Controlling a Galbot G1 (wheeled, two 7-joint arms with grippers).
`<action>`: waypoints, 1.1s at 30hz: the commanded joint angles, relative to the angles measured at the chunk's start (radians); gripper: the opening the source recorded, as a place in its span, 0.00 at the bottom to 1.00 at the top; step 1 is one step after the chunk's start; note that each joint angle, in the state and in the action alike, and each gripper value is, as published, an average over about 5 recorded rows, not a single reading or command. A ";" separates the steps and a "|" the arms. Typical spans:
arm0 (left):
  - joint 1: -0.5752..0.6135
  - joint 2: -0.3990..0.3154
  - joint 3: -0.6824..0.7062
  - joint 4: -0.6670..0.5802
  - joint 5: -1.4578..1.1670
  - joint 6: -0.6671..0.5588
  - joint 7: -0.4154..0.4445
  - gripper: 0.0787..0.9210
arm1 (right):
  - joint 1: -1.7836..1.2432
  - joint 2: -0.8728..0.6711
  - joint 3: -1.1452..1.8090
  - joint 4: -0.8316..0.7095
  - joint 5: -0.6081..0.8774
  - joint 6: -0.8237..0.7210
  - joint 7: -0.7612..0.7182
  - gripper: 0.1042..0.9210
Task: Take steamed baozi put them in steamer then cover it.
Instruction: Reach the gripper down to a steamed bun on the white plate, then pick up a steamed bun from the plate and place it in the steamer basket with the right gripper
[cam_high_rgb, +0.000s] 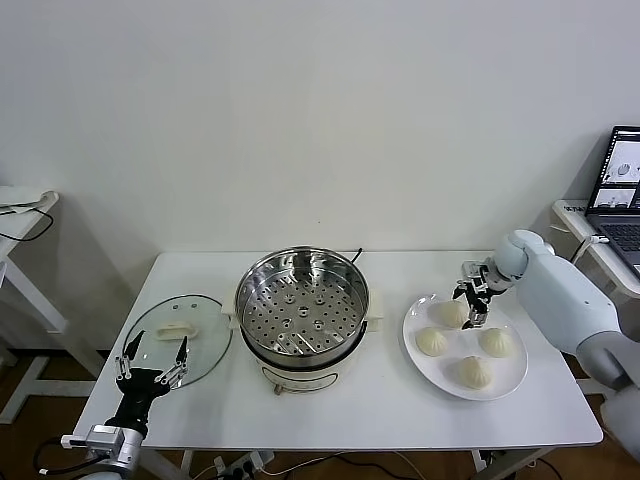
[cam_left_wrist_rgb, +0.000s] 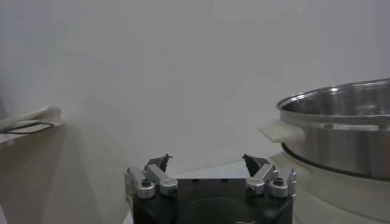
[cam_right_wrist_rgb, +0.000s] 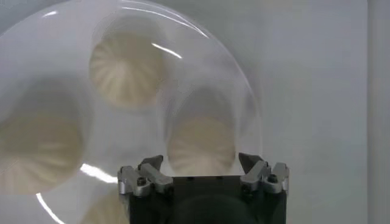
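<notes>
Right gripper (cam_high_rgb: 473, 305) spread over rear pleated cream-white baozi (cam_high_rgb: 449, 312) on white round plate (cam_high_rgb: 512, 382)
Left gripper (cam_high_rgb: 152, 359) spread, at table's front-left edge beside glass lid (cam_high_rgb: 205, 330); shiny steel steamer (cam_high_rgb: 302, 300) uncovered; no writing legible

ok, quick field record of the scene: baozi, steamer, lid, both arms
baozi: four on the white plate, one under the right gripper
steamer: steamer mid-table, uncovered, tray bare
lid: glass lid flat on the table, on the steamer's left
right gripper: right gripper over the far baozi, jaws open, not yet gripping
left gripper: left gripper near the lid, jaws open, holding nothing
</notes>
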 joint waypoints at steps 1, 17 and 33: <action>-0.001 0.000 0.001 0.003 0.000 -0.001 0.001 0.88 | 0.007 0.023 0.005 -0.028 -0.022 0.004 0.003 0.84; -0.002 0.000 -0.001 0.006 0.000 -0.003 0.001 0.88 | 0.040 -0.067 -0.052 0.097 0.073 0.016 -0.029 0.68; 0.015 0.009 -0.002 -0.017 0.001 0.005 -0.005 0.88 | 0.577 -0.254 -0.561 0.667 0.384 0.284 -0.202 0.68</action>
